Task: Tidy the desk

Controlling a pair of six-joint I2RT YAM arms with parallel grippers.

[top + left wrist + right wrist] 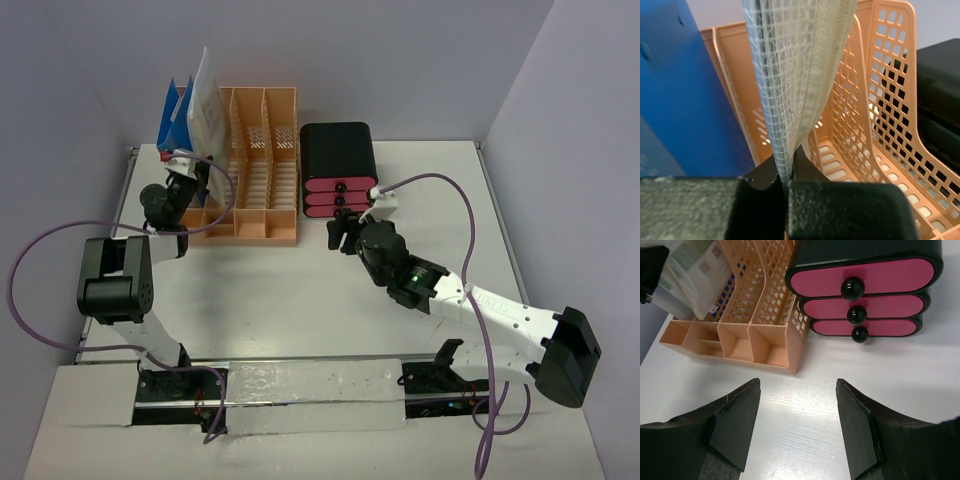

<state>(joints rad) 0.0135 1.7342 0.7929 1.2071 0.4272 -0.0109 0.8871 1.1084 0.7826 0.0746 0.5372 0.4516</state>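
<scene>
White desk (300, 300) fills centre of top view, grey walls around. Upper left: left gripper (785, 177) clamped on lower edge of mesh zip pouch (790, 75), held upright at left end of peach lattice file rack (262, 190), beside blue folder (685, 100); likely for slotting in. Right gripper (799, 390) spread wide, empty, facing black box with pink drawers (865, 285). No legible writing.

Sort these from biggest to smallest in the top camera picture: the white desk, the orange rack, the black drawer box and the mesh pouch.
1. desk, biggest by far
2. orange rack
3. black drawer box
4. mesh pouch, smallest, but seen partly edge-on, so less sure
</scene>
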